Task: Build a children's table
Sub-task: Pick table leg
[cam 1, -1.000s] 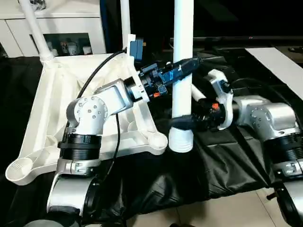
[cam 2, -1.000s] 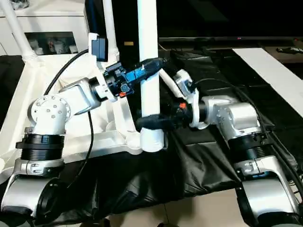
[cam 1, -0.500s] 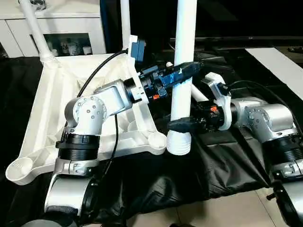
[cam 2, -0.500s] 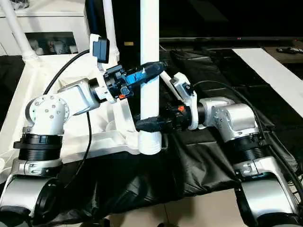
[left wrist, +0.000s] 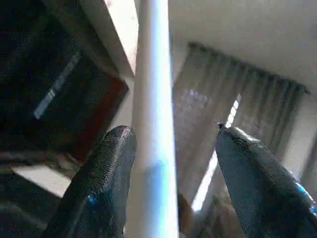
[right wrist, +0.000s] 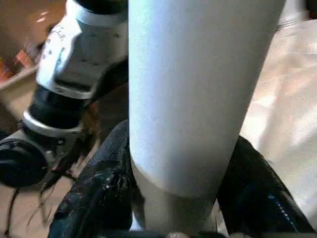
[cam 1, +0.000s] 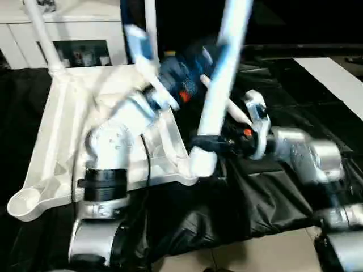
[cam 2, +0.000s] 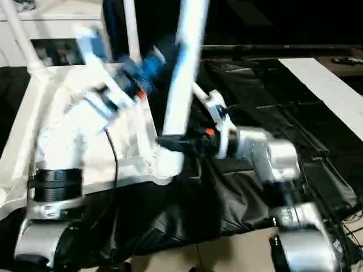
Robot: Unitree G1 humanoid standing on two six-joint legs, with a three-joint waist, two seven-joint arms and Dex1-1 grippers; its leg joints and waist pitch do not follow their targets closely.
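Past the halfway mark, by the look of it. Upside down on the black cloth (cam 1: 255, 204): the table top (cam 1: 57, 130), ribbed side up. Already planted upright in the two far corner sockets: a far left leg (cam 1: 38, 34) and a second far leg (cam 1: 150, 25). In hand now, a third leg (cam 1: 218, 85), tilted, with its lower flared end held in the air by the near right socket (cam 1: 182, 171) – neither seated nor resting at the rim yet. Clamped low on that leg, just above the flare: the right gripper (cam 1: 207, 141), one black finger pressed to either side in the right wrist view. Higher up the same leg, the left gripper (left wrist: 171, 130), spread apart around the tube, with one of its fingers (left wrist: 106, 183) just beside it and the other standing clear – no real grip there. Left to do, most likely: straightening this leg and pressing it home, then filling the near left socket (cam 1: 22, 203), which gapes empty. Behind the right gripper, possibly the fourth leg (cam 1: 235, 112) on the cloth, though too smeared to be sure.
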